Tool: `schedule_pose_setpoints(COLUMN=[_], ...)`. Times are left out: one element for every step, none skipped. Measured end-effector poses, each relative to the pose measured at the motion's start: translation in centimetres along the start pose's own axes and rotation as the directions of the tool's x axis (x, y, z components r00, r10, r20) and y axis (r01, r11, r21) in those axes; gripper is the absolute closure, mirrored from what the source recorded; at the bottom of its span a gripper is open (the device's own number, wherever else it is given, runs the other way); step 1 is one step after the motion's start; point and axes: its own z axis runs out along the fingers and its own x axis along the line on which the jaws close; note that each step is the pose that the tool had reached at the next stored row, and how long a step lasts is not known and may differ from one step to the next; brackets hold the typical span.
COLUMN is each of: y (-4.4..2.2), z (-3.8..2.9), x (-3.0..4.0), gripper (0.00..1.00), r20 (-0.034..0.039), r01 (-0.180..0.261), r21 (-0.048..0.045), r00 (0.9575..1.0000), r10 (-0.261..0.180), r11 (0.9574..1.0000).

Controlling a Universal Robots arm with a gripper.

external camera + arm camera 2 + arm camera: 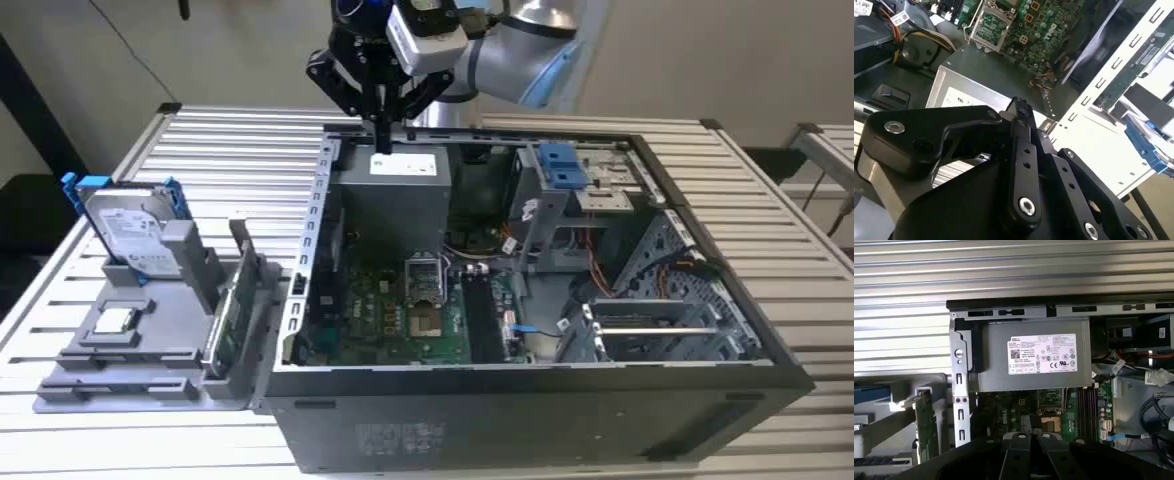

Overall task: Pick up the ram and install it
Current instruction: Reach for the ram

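Observation:
My gripper [383, 138] hangs shut, with nothing between its fingers, above the back edge of the open computer case [534, 400]. It is right over the grey power supply [1029, 360]. In the second wrist view the black fingers [1023, 130] press together with their tips over the supply's white label. A dark narrow strip that looks like the ram [879, 460] lies in the grey holder [80, 385] at the exterior view's left, well away from the gripper. The motherboard's memory slots [1086, 405] show beside the processor socket [423, 285].
The grey holder also carries a hard drive in a blue caddy [134, 235], a small silver processor chip [115, 320] and an upright green expansion card [230, 315]. Cables and a drive cage [587, 190] crowd the case at the exterior view's right. Ribbed metal table [227, 150] lies all around.

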Motion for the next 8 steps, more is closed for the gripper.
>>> schedule_pose_setpoints(y=[0.00, 0.00, 0.00, 0.00, 0.00, 0.00, 0.00, 0.00], z=[0.00, 0.00, 0.00, 0.00, 0.00, 0.00, 0.00, 0.00], x=[0.00, 0.00, 0.00, 0.00, 0.00, 0.00, 0.00, 0.00], gripper=[0.89, 0.89, 0.89, 0.89, 0.89, 0.89, 0.89, 0.89], r20=[0.0000, 0.0000, 0.0000, 0.0000, 0.0000, 0.0000, -0.0001, -0.0003], r01=[0.000, 0.000, 0.000, 0.000, 0.000, 0.000, 0.000, 0.000], r21=[0.0000, 0.0000, 0.0000, 0.0000, 0.0000, 0.0000, 0.0000, 0.0000], r00=[1.0000, 1.0000, 1.0000, 1.0000, 1.0000, 1.0000, 1.0000, 1.0000], r10=[0.000, 0.000, 0.000, 0.000, 0.000, 0.000, 0.000, 0.000], r11=[1.0000, 1.0000, 1.0000, 1.0000, 1.0000, 1.0000, 1.0000, 1.0000])
